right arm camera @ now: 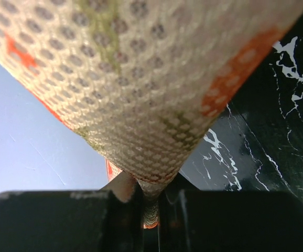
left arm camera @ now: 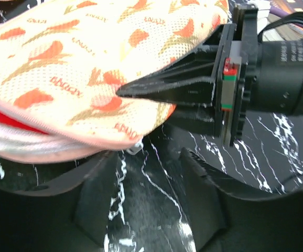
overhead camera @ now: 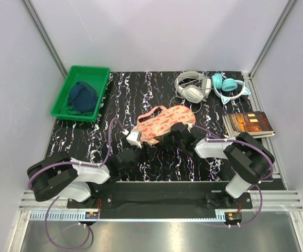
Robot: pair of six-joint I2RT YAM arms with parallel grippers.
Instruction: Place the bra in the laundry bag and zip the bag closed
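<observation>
The right gripper (right arm camera: 150, 207) is pinched tight on a fold of the laundry bag (right arm camera: 141, 89), gripping the upper shell at what is, from above, the bag's 7 o'clock edge. The left gripper (left arm camera: 149, 207) sits at its 8 o'clock end with fingers spread and empty, close to a small pale tab (left arm camera: 135, 148) that may be the zip pull. The bra (left arm camera: 4, 116) shows as a red sliver inside the unzipped seam. To zip well, I judge the right should hold the fabric taut while the left closes squarely on the pull and follows the curved edge, keeping red cloth out of the teeth.
</observation>
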